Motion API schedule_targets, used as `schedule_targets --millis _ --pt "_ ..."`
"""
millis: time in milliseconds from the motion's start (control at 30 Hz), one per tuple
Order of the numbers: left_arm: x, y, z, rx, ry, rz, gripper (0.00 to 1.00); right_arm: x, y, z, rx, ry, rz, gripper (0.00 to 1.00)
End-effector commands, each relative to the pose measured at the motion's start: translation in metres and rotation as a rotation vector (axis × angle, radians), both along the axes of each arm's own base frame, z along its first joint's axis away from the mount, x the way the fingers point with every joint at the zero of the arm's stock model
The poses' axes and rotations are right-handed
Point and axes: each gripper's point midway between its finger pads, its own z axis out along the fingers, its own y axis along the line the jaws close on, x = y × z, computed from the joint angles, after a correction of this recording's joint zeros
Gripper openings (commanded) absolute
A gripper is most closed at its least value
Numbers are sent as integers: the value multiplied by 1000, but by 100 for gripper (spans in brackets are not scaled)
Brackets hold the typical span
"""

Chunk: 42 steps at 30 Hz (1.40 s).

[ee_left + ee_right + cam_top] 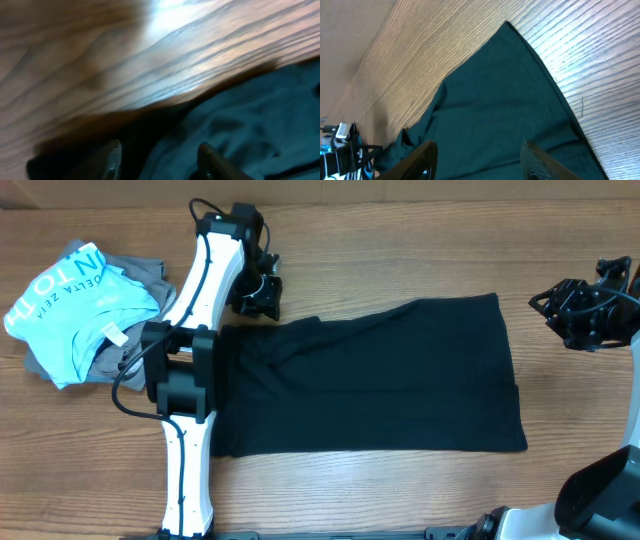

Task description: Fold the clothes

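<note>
The clothes, a black T-shirt (370, 380), lie as a wide folded rectangle across the middle of the table. My left gripper (257, 290) hovers at the shirt's far left corner. In the blurred left wrist view its fingers (113, 159) stand apart over rumpled dark cloth (240, 125), and the left gripper (160, 161) looks open with nothing pinched. My right gripper (550, 308) hangs to the right of the shirt, beyond its far right corner. In the right wrist view the right gripper (480, 157) is open above the smooth shirt (495, 100), holding nothing.
A light blue shirt (70, 305) with white lettering lies crumpled on grey garments (145, 272) at the far left. The left arm (190, 430) crosses the shirt's left edge. Bare wooden table (400, 240) shows beyond the shirt.
</note>
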Motion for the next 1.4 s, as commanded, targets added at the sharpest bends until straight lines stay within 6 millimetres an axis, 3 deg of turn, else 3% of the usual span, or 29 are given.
schedule_targets --millis 0,100,267,333,433,700,900,933,967,1000,1033,1133,1200,1233,1267,1300,1367 --pt "-2 22 -8 57 27 47 53 0 2 0 -5 0 9 57" --pt "-7 30 -21 58 54 86 51 0 3 0 -4 2 9 57" --pt "-16 16 -33 -39 96 95 35 0 3 0 -4 2 9 57" --pt "-14 8 -32 -72 84 72 31 0 3 0 -4 2 9 57" --pt "-9 3 -30 -97 65 69 17 0 3 0 -4 2 9 57" --pt "-2 0 -11 -130 43 73 4 0 2 0 -4 2 9 57" --pt "-5 3 3 -114 54 63 4 0 2 0 -4 2 9 57" --pt "-7 6 3 -98 62 62 10 0 2 0 -4 2 9 57" --pt "-10 10 2 -75 72 61 23 0 2 0 -4 2 9 57" --pt "-12 14 1 -51 79 59 26 0 3 0 -4 2 9 57" --pt "-14 16 -2 -35 87 58 25 0 3 0 -4 2 9 57" --pt "-17 16 -5 -36 99 59 8 0 2 0 -4 2 9 57" --pt "-17 16 -5 -37 100 58 5 0 2 0 -4 2 9 57" --pt "-18 15 -5 -38 101 57 10 0 3 0 -4 2 9 57" --pt "-19 13 -4 -44 105 56 27 0 2 0 -4 2 10 57" --pt "-21 12 -4 -50 114 57 33 0 3 0 -4 2 9 57" --pt "-25 12 -3 -50 134 57 34 -1 3 0 -4 3 10 57"
